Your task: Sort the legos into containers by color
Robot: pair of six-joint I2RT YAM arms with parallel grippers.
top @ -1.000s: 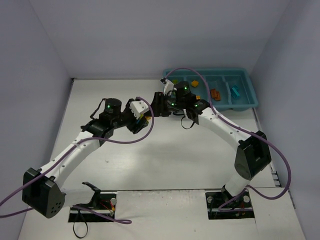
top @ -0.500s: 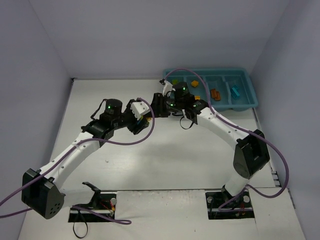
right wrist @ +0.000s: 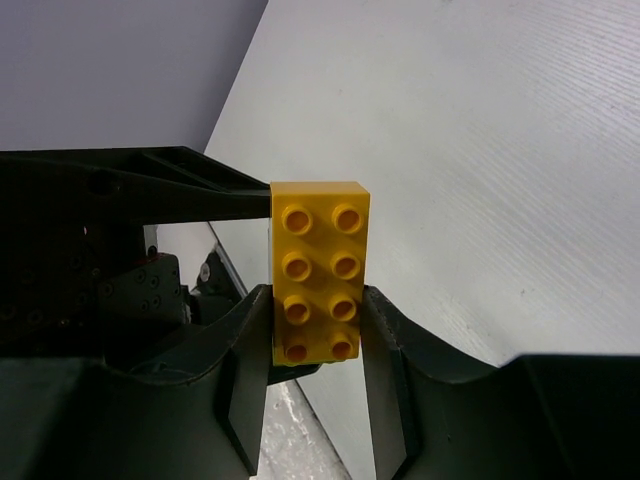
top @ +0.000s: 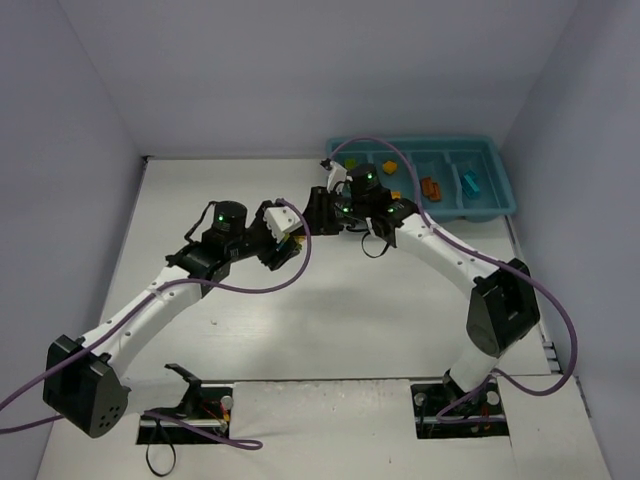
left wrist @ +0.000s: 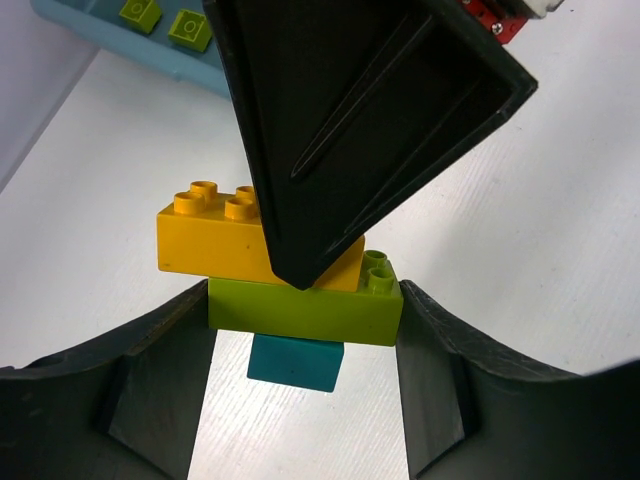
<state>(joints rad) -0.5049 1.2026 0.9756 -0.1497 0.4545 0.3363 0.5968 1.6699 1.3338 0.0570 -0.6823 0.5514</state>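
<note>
Sitting stacked: yellow brick (left wrist: 215, 245), green brick (left wrist: 300, 312), cyan brick (left wrist: 293, 362).

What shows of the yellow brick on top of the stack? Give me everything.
The yellow brick is glossy plastic, oblong, with eight round studs in two rows of four. It sits topmost in a stack, pressed onto a green brick that has a cyan-blue brick under it. It is offset, leaving green studs bare at one end. The right gripper pinches its long sides near one end; the left gripper clamps the green brick's ends.
</note>
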